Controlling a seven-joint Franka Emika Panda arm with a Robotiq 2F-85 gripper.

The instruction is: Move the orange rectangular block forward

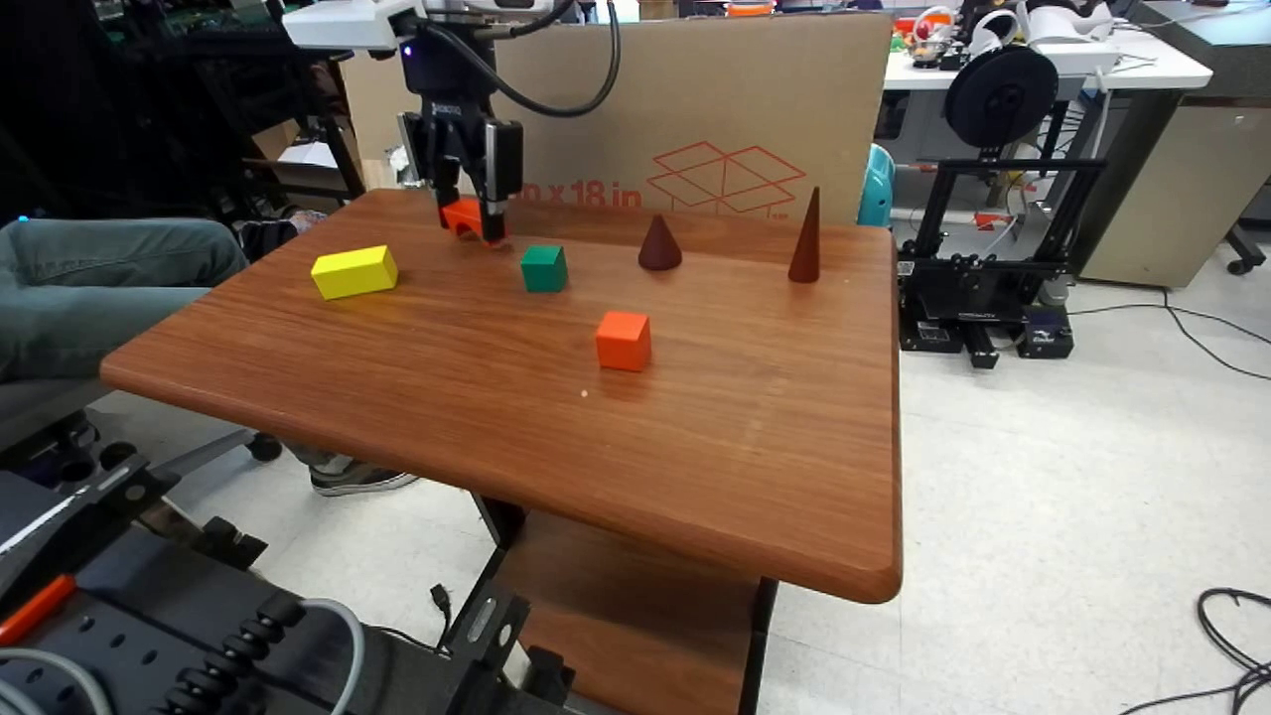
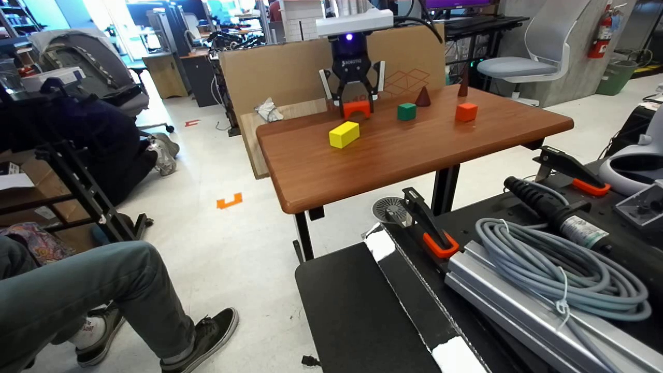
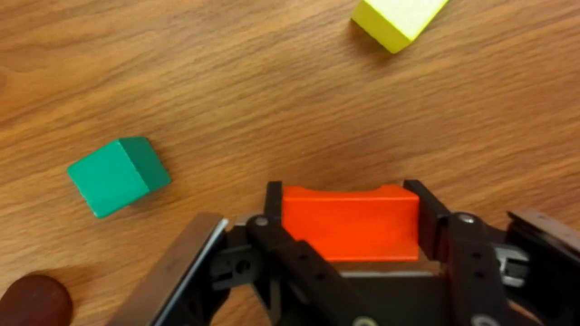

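I have the orange rectangular block (image 3: 351, 226) between the two fingers (image 3: 273, 199) of my gripper (image 3: 346, 210), which are parted only as wide as it is long, one against each end; it shows just below and right of centre in the wrist view; in an exterior view it is at the upper middle of the frame, near the upper edge of the table (image 2: 414, 142), an arched notch in its underside; whether it rests on the table I cannot tell; the green cube (image 3: 111, 179) lies at the left of my wrist view; the yellow block (image 3: 396, 22) is cut off by the top edge, right of centre; in an exterior view the orange cube (image 1: 624, 343) stands near the centre of the frame; the short cone (image 1: 659, 248) is above it, the tall cone (image 1: 807, 243) at its upper right, both upright and dark red.
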